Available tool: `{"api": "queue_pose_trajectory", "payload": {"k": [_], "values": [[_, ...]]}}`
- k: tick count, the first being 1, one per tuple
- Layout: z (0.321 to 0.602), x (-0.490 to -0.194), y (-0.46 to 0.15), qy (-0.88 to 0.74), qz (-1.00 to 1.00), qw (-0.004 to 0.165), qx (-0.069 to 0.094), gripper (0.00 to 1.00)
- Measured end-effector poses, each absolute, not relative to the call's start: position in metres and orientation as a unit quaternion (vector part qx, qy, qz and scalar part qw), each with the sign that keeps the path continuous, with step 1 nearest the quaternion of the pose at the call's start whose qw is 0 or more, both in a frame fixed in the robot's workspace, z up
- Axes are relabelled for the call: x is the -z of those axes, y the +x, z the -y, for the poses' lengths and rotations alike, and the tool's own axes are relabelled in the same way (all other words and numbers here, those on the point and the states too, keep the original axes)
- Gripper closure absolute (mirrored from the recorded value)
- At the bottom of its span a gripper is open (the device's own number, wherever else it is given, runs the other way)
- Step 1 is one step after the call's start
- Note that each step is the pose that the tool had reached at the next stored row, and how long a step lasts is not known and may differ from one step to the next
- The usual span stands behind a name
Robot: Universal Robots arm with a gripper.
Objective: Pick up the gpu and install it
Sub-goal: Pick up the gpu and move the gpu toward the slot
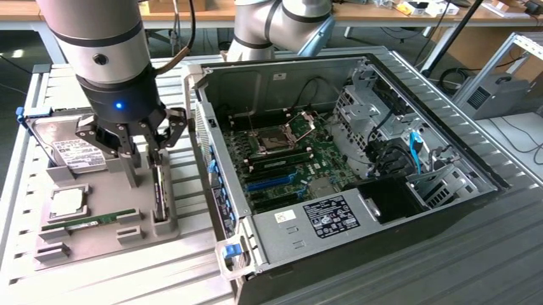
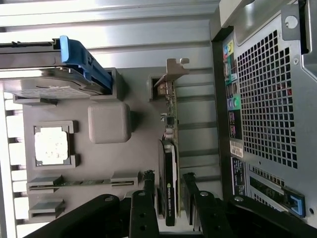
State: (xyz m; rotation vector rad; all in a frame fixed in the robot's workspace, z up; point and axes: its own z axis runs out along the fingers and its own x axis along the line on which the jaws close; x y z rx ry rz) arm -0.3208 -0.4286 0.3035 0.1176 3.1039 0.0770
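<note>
1. The gripper (image 2: 168,173) is about half open and holds nothing. One finger stands on each side of the gpu (image 2: 170,196), and a thin gap seems to be left on both faces.
2. Between the jaws, the gpu stands on its long edge in a slot of the grey fixture tray (image 2: 141,124). In the exterior view the gripper (image 1: 144,168) hangs straight over the gpu (image 1: 159,194), at the end away from its metal bracket (image 2: 174,69).
3. The step in hand looks like the pick. To do it well, I would keep the card centred between the fingers so that both pads meet it together. A one-sided touch could tip it in its slot.
4. The pads should close on the flat faces, low enough to grip the body and not only the top edge. The lift should then go straight up out of the slot.
5. Off the outer side of one finger, on the same tray, lie the RAM stick (image 2: 81,182), a processor chip (image 2: 51,146) and the hard drive (image 2: 44,84) in its blue frame.
6. Off the other finger stands the open computer case (image 1: 475,162), close beside the tray. Blue expansion slots (image 1: 271,182) show on the board inside it.
</note>
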Motion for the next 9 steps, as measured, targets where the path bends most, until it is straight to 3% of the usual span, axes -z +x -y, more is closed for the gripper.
{"api": "queue_pose_trajectory", "payload": {"k": [9], "values": [[0.4286, -0.3007, -0.3208, 0.038, -0.999, 0.017, -0.025, 0.62]]}}
